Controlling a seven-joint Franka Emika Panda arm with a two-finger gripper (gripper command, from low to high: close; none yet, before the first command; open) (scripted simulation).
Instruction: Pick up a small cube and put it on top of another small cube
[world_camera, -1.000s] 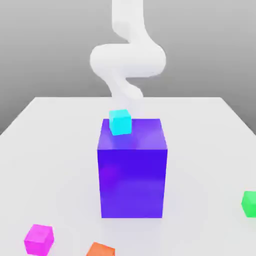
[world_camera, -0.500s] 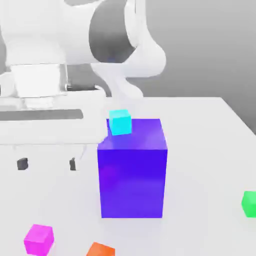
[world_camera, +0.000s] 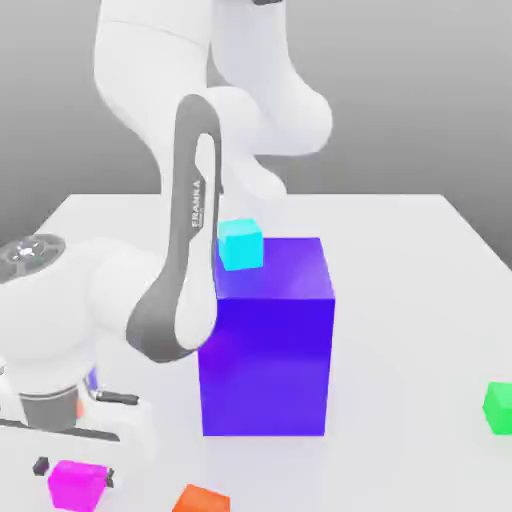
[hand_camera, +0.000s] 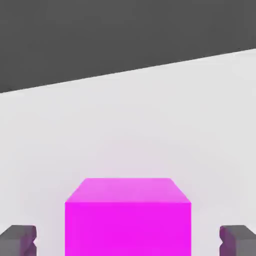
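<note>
White tabletop (world_camera: 400, 260) is spreading across the scene under a grey backdrop. Reaching down over its near left part is the white robot arm (world_camera: 195, 200), the largest thing in sight. Next in size, a big blue-purple block (world_camera: 265, 340) is standing at the middle of the table, and a small cyan cube (world_camera: 240, 245) is sitting on its far left top corner. At the arm's end, the gripper (world_camera: 72, 471) is pointing down at the table's near left corner, its dark fingertips (hand_camera: 17, 240) standing on either side of the small magenta cube (world_camera: 76, 484), with a gap visible on each side in the hand view, so the fingers are not pressing it. That cube is resting on the table. A small green cube (world_camera: 498, 407) is lying well apart at the exterior view's right edge. An orange cube (world_camera: 200, 499) is sitting near the magenta one, at the near edge.
</note>
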